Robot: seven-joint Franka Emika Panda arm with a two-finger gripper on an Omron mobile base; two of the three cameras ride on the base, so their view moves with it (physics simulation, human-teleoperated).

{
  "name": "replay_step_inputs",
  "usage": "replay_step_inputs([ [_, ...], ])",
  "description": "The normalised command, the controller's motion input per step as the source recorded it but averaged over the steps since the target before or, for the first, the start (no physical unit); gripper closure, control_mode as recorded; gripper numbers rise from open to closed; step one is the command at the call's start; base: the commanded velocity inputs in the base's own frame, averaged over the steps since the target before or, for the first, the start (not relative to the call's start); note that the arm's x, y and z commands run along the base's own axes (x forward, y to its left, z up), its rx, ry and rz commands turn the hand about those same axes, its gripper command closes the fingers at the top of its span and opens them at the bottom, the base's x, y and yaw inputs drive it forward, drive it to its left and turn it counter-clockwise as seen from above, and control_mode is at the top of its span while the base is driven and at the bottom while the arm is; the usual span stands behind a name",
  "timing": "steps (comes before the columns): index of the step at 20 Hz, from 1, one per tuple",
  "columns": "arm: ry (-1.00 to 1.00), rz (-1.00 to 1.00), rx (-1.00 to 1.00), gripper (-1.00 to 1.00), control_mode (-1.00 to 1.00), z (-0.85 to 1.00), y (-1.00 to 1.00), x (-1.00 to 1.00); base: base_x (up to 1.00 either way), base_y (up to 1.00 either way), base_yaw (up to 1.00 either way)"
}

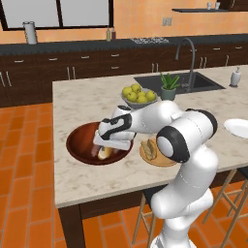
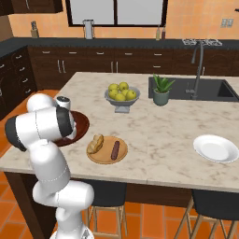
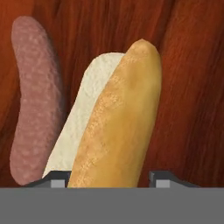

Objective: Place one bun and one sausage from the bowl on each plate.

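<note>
One bun (image 3: 114, 127): lies in the dark wooden bowl (image 1: 77, 138), golden crust up, white cut side facing the sausage (image 3: 33, 100) beside it.
Gripper (image 3: 109, 178): down in the bowl, fingertips either side of the bun's near end; a firm grip cannot be told.
Tan plate (image 2: 103, 158): holds a bun and a sausage.
White plate (image 2: 215, 148): bare, well apart to the right.
Apple bowl (image 2: 121, 100): behind the tan plate.

the wide dark reddish-brown wooden bowl (image 1: 77, 138) sits on the desk, holding a golden-crusted split bun (image 3: 118, 118) with a pale cut face and a pinkish-brown sausage (image 3: 33, 100) lying beside it. just beside the bowl, the tan wooden plate (image 2: 122, 158) carries one bun (image 2: 95, 143) and one dark sausage (image 2: 115, 149). well apart, the glossy white rimmed plate (image 2: 215, 148) lies bare.
</note>
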Motion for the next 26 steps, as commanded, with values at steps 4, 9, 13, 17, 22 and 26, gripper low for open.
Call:
replay_step_inputs([
  [4, 0.0, 0.0, 0.0, 1.0, -1.0, 0.0, 0.0, 0.0, 0.0, 0.0, 0.0],
  [9, -0.06, -0.01, 0.0, 1.0, -1.0, 0.36, -0.19, -0.18, 0.0, 0.0, 0.0],
  [13, 0.0, -0.01, 0.0, 1.0, -1.0, 0.93, -0.12, -0.42, 0.0, 0.0, 0.0],
  [17, 0.01, 0.0, -0.01, 1.0, -1.0, 0.7, -0.17, -0.82, 0.0, 0.0, 0.0],
  [22, 0.07, 0.07, -0.09, 1.0, -1.0, 0.39, -0.29, -0.8, 0.0, 0.0, 0.0],
  [26, 0.08, 0.15, -0.07, 1.0, -1.0, 0.24, -0.62, -0.11, 0.0, 0.0, 0.0],
])
